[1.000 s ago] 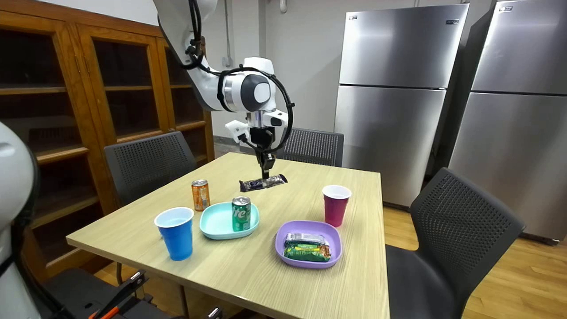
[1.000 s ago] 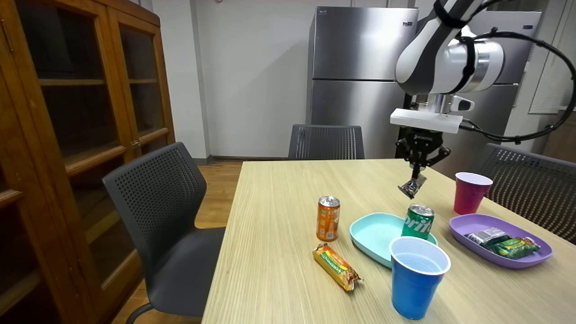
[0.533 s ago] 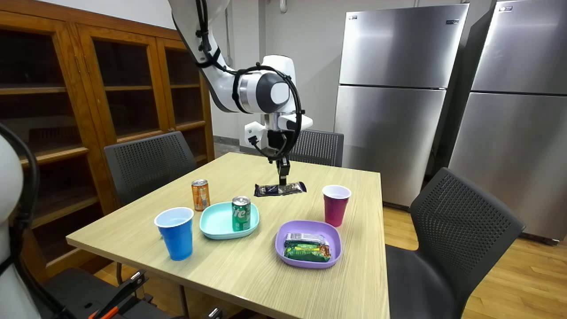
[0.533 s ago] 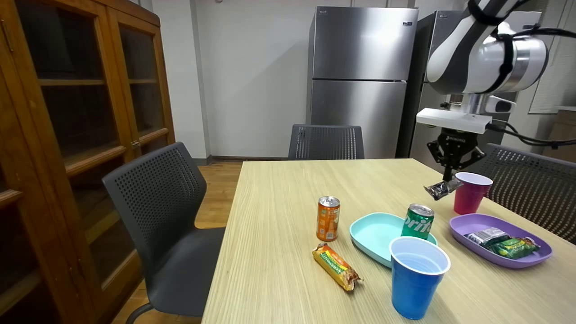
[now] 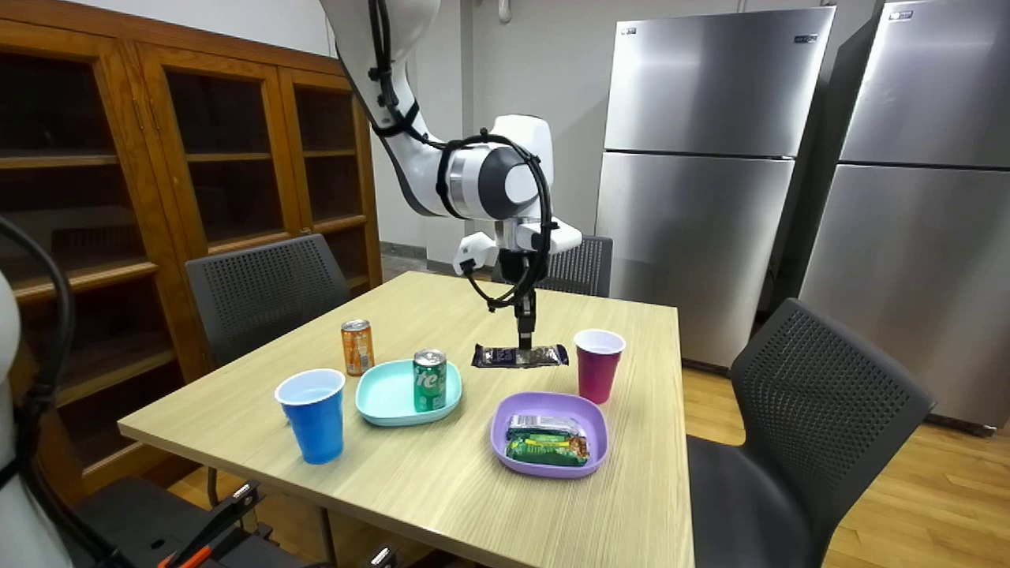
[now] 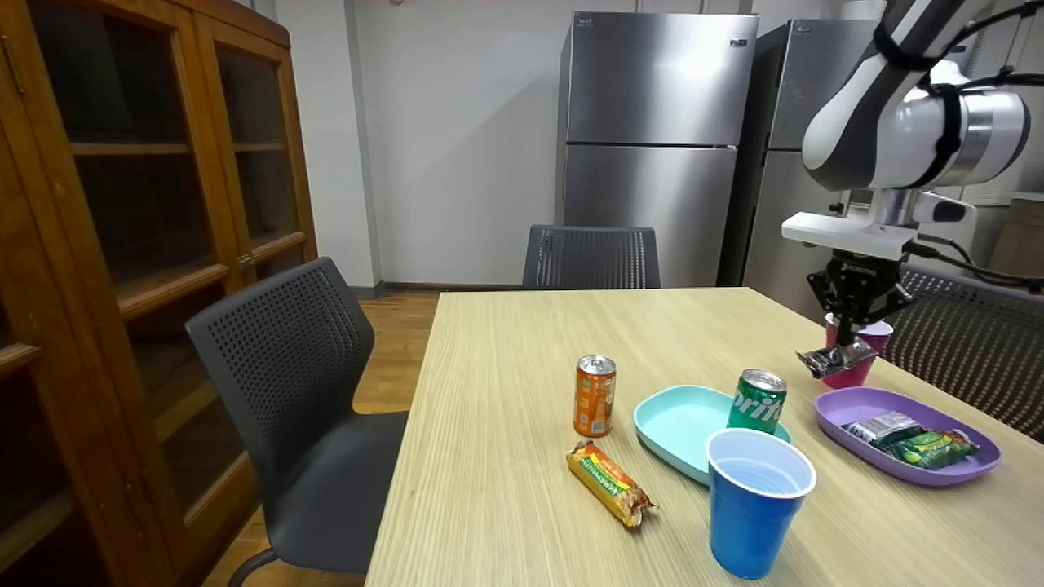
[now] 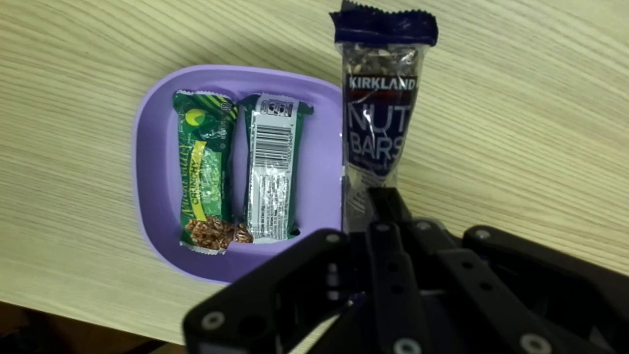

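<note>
Nut bar above table | bars in dish | can in tray

Apparently a break room: steel refrigerators, table, chairs

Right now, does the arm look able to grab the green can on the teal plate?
Probably not: the hand is shut on a nut bar. Otherwise the way from above looks free: the green can stands upright in the teal plate, nothing over it.

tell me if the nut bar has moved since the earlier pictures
Yes: in an exterior view, the nut bar has moved rightward and down in the picture, closer to the purple tray, which has stayed put.
</note>
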Controlling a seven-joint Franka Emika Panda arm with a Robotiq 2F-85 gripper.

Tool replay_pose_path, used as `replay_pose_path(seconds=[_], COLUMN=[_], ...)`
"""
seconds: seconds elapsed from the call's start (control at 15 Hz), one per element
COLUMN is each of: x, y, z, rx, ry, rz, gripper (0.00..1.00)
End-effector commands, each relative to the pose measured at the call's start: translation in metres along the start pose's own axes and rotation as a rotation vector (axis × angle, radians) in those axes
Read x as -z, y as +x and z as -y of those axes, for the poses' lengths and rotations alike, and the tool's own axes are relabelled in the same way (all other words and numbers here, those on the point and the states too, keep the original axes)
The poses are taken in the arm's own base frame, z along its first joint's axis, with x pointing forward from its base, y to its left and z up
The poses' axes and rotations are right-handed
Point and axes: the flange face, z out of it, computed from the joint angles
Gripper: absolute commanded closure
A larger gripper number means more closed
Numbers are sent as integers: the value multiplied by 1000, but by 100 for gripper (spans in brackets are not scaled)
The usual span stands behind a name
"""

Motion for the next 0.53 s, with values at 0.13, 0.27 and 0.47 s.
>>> replay_pose_path(seconds=[0.13,0.27,0.47], x=[-25,-34,-45], y=[19,26,34], z=[1,1,1], rx=[-49,-58,-70], ry=[-16,-23,-33], rz=[-2,1,9], gripper=[100,100,100])
